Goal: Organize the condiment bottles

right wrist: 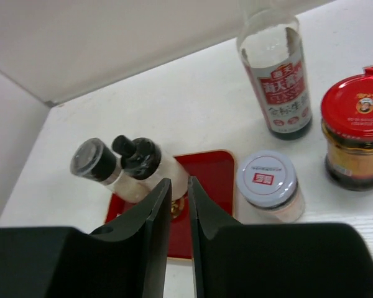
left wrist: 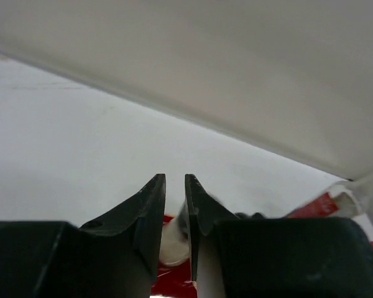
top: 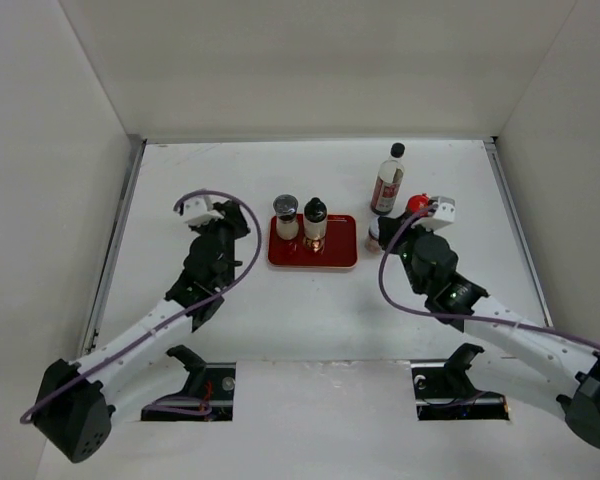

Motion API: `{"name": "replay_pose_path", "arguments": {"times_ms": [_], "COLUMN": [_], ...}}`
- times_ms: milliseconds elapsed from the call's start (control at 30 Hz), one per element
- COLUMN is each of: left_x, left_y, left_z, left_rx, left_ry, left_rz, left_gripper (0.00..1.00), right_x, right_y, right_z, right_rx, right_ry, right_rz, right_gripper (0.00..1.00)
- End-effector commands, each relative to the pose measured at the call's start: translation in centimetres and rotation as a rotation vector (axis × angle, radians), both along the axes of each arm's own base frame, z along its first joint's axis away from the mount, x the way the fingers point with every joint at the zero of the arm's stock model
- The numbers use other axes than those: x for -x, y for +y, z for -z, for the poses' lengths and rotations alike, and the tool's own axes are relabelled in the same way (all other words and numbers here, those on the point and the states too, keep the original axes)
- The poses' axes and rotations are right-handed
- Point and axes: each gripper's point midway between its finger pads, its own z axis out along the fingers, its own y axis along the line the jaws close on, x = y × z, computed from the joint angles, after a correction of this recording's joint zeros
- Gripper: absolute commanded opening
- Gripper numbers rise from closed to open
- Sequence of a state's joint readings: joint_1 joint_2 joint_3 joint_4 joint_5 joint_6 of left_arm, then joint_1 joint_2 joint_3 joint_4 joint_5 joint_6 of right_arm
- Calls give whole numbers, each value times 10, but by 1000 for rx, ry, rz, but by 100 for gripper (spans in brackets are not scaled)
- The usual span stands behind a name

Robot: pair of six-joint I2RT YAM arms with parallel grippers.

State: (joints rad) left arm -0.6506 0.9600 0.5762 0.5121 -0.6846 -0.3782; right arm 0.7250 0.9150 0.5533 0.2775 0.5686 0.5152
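On the far half of the desk point(top: 280, 320), a red tray point(top: 345, 247) carries a silver-lidded shaker point(top: 285, 216) and a black-lidded shaker point(top: 315, 220), upright and side by side. Three more bottles wait loose to its right. A small white-lidded jar point(right wrist: 270, 183) stands just beside the tray's edge, with a red-capped jar point(top: 416, 204) and a tall clear bottle point(top: 388, 180) behind it, near each other but not touching.

Both arms flank the tray. The left jaws are slightly open on nothing, off the tray's left side. The right jaws are likewise slightly open and empty, by the tray's right end next to the white-lidded jar.

All five pieces look rigid, smooth and probably glass, so likely slippery and breakable if knocked over. The tall bottle holds dark liquid and looks the easiest to tip; a hold across its labelled body, below the neck, seems safest. The red-capped jar, full of something dark, is likely the heaviest for its size and best gripped across the body under the lid. The white-lidded jar and the shakers hold pale contents, look light, and should lift by their sides.
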Motion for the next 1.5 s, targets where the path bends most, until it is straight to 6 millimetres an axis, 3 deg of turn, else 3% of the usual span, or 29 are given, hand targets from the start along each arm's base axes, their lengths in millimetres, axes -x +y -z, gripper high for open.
{"name": "replay_pose_path", "arguments": {"times_ms": [0, 33, 167, 267, 433, 600, 700, 800, 867, 933, 1067, 1133, 1267, 1467], "left_x": [11, 14, 20, 23, 27, 27, 27, 25, 25, 25, 24, 22, 21, 23], "left_y": [38, 44, 61, 64, 59, 60, 58, 56, 55, 56, 53, 51, 50, 53], "left_z": [50, 63, 95, 100, 99, 106, 107, 110, 109, 109, 112, 114, 116, 114], "left_rx": [92, 112, 172, 209, 231, 238, 237, 230, 231, 231, 222, 215, 209, 214], "left_ry": [83, 104, 135, 102, 69, 62, 64, 75, 74, 73, 85, 94, 101, 91], "left_rz": [-82, -89, -121, -127, -104, -112, -109, -104, -100, -106, -95, -96, -94, -98], "left_gripper": [15, 14, 14, 23, 40, 59, 63, 64, 65, 65, 66, 66, 66, 66], "right_x": [-12, -15, -26, -36, -58, -81, -87, -93, -95, -97, -96, -99, -112, -128], "right_y": [-18, -22, -33, -35, -18, -18, -20, -23, -21, -25, -8, 12, 52, 79], "right_z": [3, 7, 26, 50, 79, 103, 114, 118, 110, 86, 37, 25, 25, 34], "right_rx": [93, 113, 211, 288, 328, 352, 347, 344, 328, 299, 285, 275, 260, 248], "right_ry": [37, 51, 129, 220, 302, 351, 365, 372, 347, 279, 151, 122, 109, 104], "right_rz": [92, 106, 143, 139, 84, 96, 108, 123, 131, 165, 154, 113, 32, -5], "right_gripper": [30, 36, 87, 100, 100, 100, 99, 82, 61, 52, 48, 48, 49, 51]}}
